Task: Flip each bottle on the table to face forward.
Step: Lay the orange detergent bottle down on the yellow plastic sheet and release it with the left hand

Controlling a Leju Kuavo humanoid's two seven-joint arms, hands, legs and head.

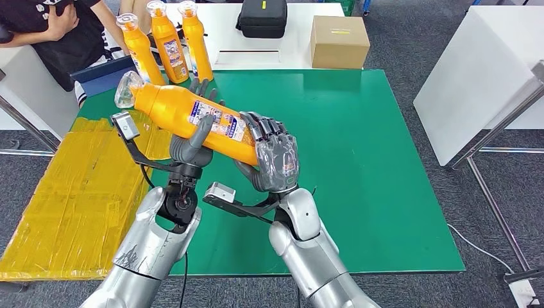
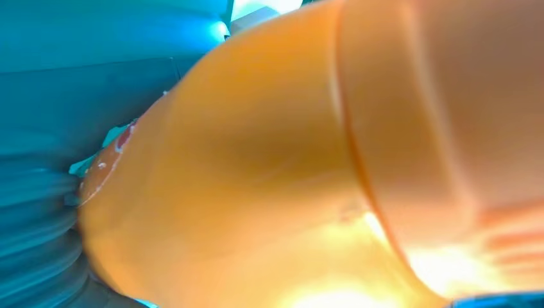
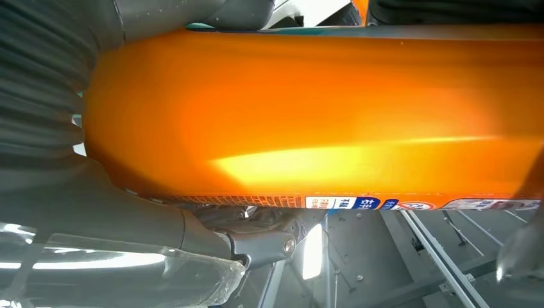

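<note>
An orange bottle (image 1: 192,119) is held tilted above the green table (image 1: 359,160), clamped by right hand only; rotation should be kept slow, label turned forward.

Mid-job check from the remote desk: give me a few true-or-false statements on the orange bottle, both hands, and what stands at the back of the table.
1. Only the right hand holds the large orange plastic bottle above the green table mat. True: the left hand is open.
2. The held bottle stands upright. False: it lies tilted, clear cap end toward the far left.
3. Three smaller orange bottles stand upright at the table's far left. True.
4. The brown cardboard box sits on the green mat. False: it sits on the white table behind.
5. The black case rests on top of the cardboard box. False: it sits beside it.
</note>
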